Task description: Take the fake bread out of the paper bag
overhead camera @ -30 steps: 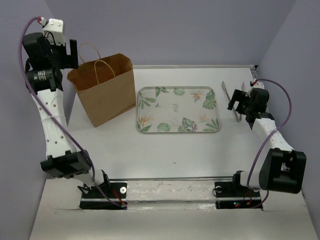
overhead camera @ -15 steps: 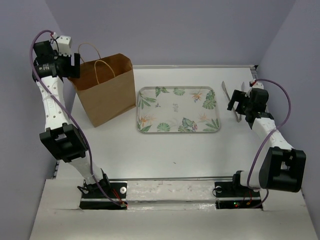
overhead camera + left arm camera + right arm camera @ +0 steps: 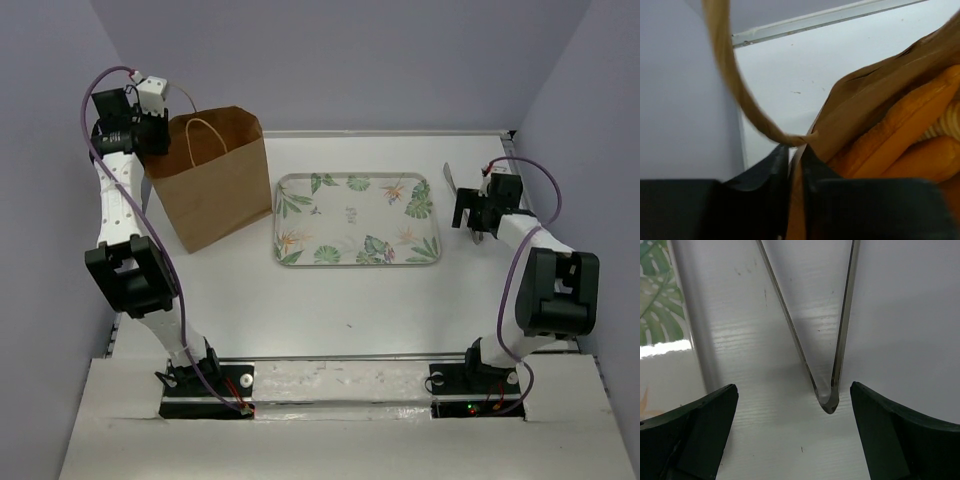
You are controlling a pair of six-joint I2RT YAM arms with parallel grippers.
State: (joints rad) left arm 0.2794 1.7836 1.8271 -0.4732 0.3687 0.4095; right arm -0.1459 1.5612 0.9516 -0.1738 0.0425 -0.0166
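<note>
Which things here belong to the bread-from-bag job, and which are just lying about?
Job: paper bag; fake bread inside it; left gripper pinching the bag's rim.
Lying about: leaf-patterned tray; metal tongs below the open right gripper.

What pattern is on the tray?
The tray is white with green tropical leaves and small orange flowers. It shows best in the top external view.

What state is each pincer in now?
Left pincer: closed on the brown kraft paper bag at its rim.
Right pincer: open, holding nothing.
</note>
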